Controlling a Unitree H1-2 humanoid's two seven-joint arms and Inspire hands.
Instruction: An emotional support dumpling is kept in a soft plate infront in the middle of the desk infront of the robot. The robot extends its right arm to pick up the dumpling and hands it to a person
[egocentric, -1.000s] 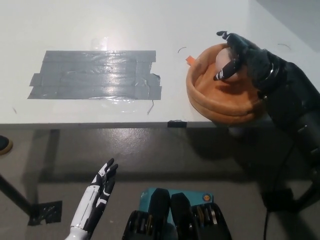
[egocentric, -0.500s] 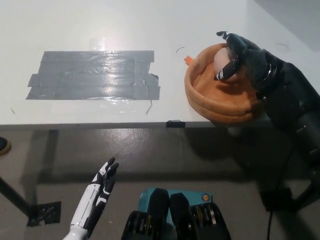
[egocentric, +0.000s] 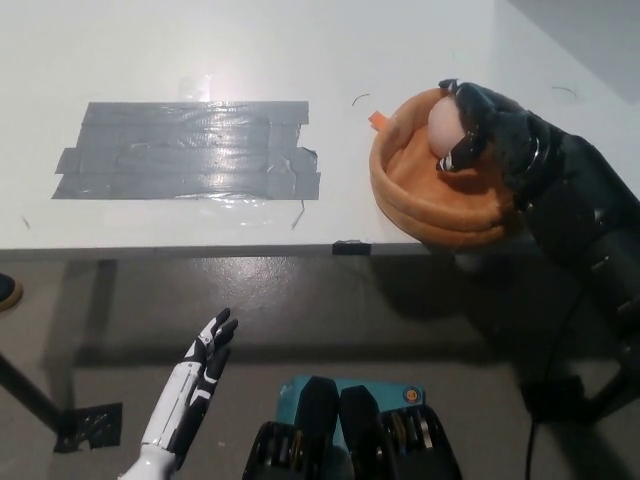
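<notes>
Head view had the black right hand (egocentric: 478, 135) open at the pale dumpling (egocentric: 441, 126) inside the orange plate (egocentric: 420, 200), so grab, lift and handoff were left, white left hand (egocentric: 195, 385) idling open below the desk (egocentric: 300, 60).

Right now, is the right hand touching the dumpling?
Touching. The head view shows the black right hand open at the pale dumpling in the orange plate, no gap visible.

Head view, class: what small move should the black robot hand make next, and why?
Probably lower a little and close the fingers. The right robot hand is still open at the pale dumpling, which sits low inside the orange soft plate; it must be gripped before going to a person.
</notes>
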